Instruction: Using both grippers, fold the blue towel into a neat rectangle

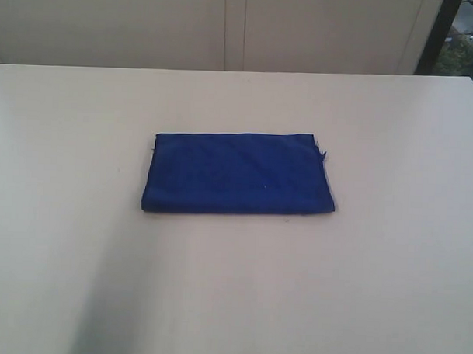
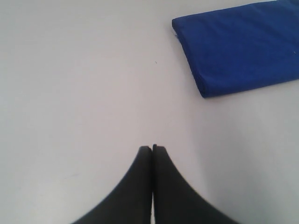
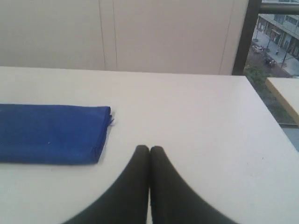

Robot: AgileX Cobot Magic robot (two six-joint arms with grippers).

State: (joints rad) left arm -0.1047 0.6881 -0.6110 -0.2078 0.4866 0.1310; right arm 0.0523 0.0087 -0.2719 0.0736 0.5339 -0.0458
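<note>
The blue towel (image 1: 238, 174) lies folded into a flat rectangle in the middle of the white table (image 1: 389, 252), with a small thread tag at its back right corner. Neither arm shows in the exterior view. In the left wrist view my left gripper (image 2: 152, 147) is shut with nothing in it, well apart from the blue towel (image 2: 238, 49). My right gripper (image 3: 149, 148) is shut too and holds nothing; the blue towel (image 3: 49, 133) lies off to one side of it, untouched.
Beige wall panels (image 1: 226, 29) stand behind the table's far edge. A dark window frame (image 3: 243, 37) and a street outside show past the table's right end. A soft shadow (image 1: 107, 312) falls on the near left of the table.
</note>
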